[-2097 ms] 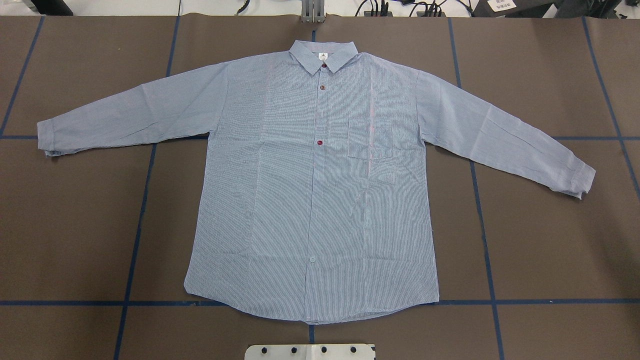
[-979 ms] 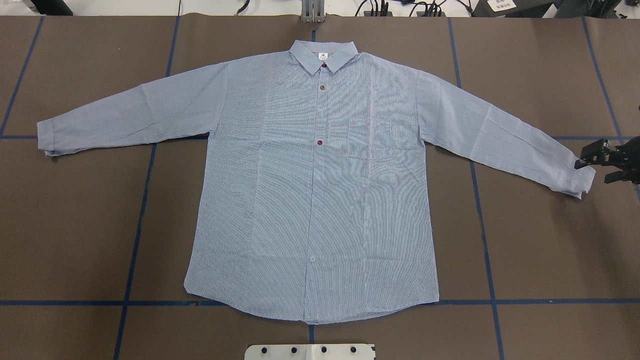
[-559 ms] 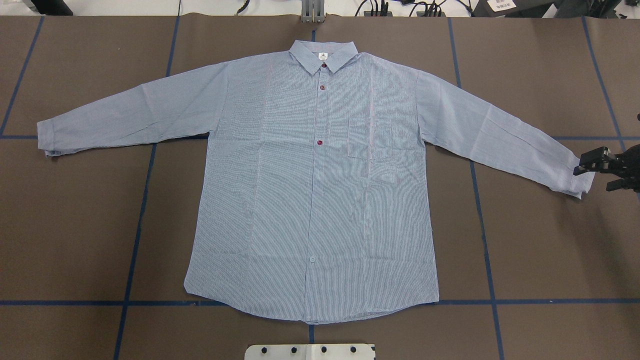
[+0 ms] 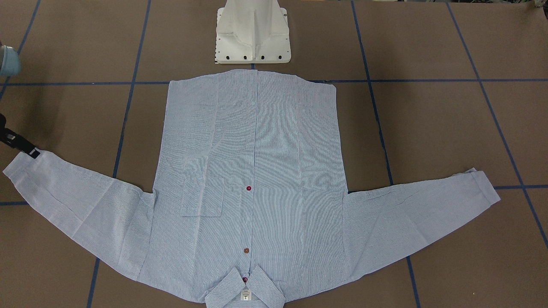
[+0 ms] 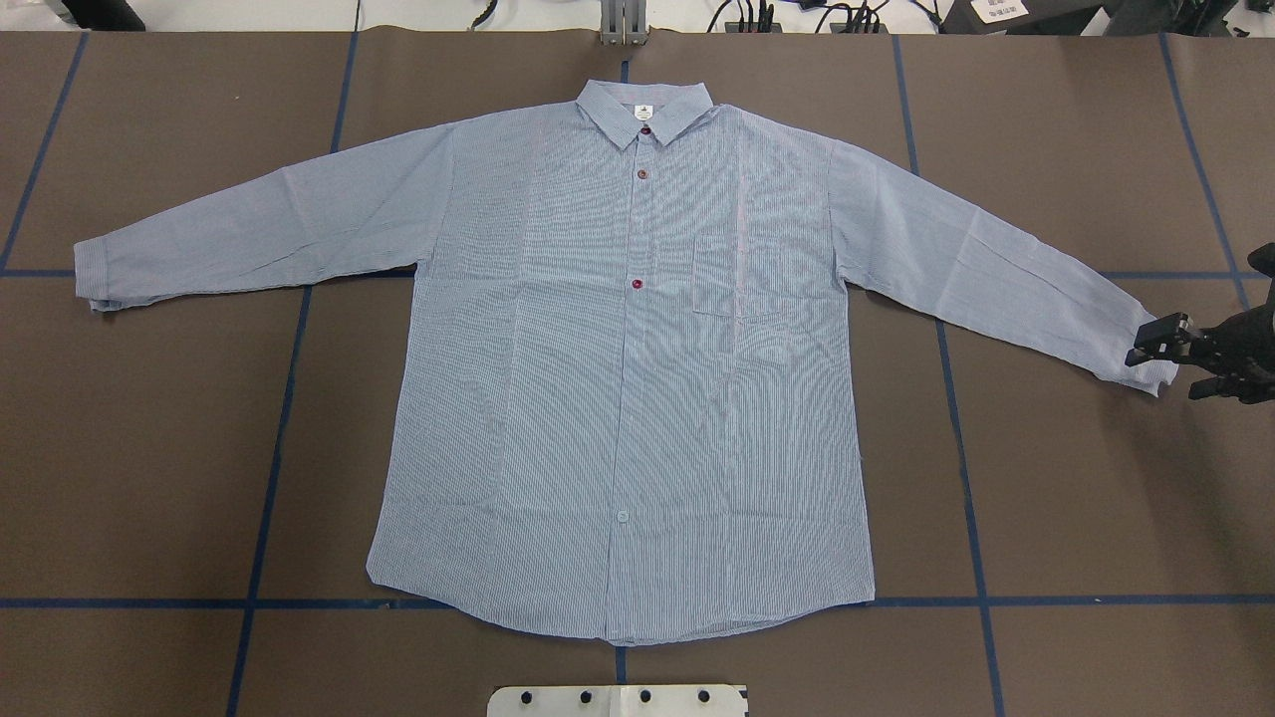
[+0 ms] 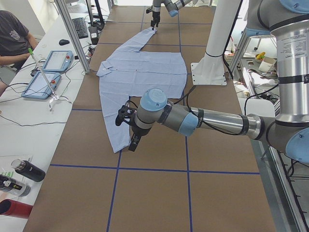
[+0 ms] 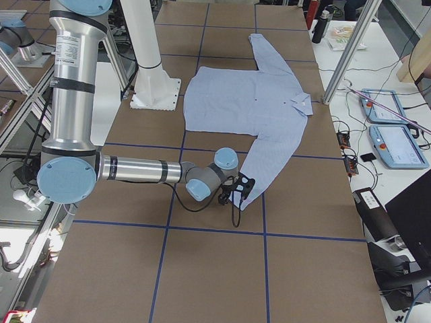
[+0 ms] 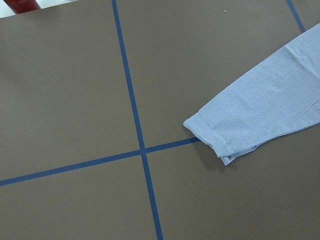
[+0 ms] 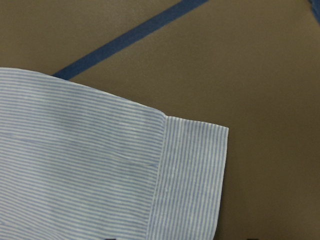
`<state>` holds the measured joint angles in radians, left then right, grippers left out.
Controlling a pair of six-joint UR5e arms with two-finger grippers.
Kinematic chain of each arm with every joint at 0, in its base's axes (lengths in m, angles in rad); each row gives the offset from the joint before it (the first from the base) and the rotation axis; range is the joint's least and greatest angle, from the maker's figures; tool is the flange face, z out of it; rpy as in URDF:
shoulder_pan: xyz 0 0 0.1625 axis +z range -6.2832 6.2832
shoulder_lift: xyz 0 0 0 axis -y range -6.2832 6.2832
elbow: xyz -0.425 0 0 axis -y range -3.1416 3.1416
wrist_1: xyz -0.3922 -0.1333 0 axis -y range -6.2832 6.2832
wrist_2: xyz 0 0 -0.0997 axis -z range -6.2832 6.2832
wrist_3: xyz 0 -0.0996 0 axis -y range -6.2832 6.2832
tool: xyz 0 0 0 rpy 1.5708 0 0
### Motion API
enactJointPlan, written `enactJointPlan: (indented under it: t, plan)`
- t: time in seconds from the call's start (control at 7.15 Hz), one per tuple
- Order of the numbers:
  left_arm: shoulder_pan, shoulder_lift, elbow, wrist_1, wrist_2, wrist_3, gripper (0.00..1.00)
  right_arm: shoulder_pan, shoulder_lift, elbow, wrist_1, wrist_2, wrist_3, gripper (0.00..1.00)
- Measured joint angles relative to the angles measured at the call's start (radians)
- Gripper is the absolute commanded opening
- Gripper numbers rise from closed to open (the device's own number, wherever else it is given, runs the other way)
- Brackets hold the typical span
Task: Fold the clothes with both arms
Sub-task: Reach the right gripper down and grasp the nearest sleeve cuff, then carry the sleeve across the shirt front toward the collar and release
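The light blue striped shirt (image 5: 618,378) lies flat and face up on the brown table, sleeves spread and collar at the far side; it also shows in the front-facing view (image 4: 257,171). My right gripper (image 5: 1163,373) is open, low over the right sleeve's cuff (image 5: 1146,370), with one finger (image 4: 21,146) at the cuff's edge. The right wrist view shows that cuff (image 9: 192,175) close up. My left gripper (image 6: 126,130) hangs near the left sleeve's cuff (image 8: 215,135). It shows only in the exterior left view, so I cannot tell whether it is open.
The white base pedestal (image 5: 618,700) stands at the table's near edge by the shirt's hem. Blue tape lines (image 5: 269,468) cross the brown table. A side desk holds tablets (image 6: 48,72) and bottles (image 6: 24,171), and a person (image 6: 12,34) sits there.
My right gripper came in from the overhead view's right edge and moved toward the robot and slightly left, onto the right cuff. The shirt has not moved.
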<state>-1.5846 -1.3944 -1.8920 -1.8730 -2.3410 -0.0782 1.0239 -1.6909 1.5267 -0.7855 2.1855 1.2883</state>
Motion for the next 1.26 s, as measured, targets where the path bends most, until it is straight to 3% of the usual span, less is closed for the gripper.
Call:
enactJointPlan:
  t: [0.14,0.28,0.7,1.12,1.26]
  plan:
    - [0.0,0.0,-0.001,0.0,0.0,0.0,1.0,-0.003,0.001,-0.002,-0.001,-0.004,0.003,0.08]
    - [0.0,0.0,-0.004,0.001,0.0,0.0,1.0,-0.005,0.001,-0.005,0.0,-0.005,0.009,0.0]
    - [0.0,0.0,-0.015,0.003,0.0,-0.001,1.0,-0.004,0.005,0.004,0.025,0.002,0.032,0.0]
    - [0.0,0.001,-0.029,0.008,-0.001,-0.001,1.0,-0.002,0.009,0.127,0.018,0.004,0.027,0.0]
    - [0.0,0.001,-0.031,0.009,-0.001,-0.002,1.0,-0.009,0.054,0.149,-0.013,-0.001,0.023,0.0]
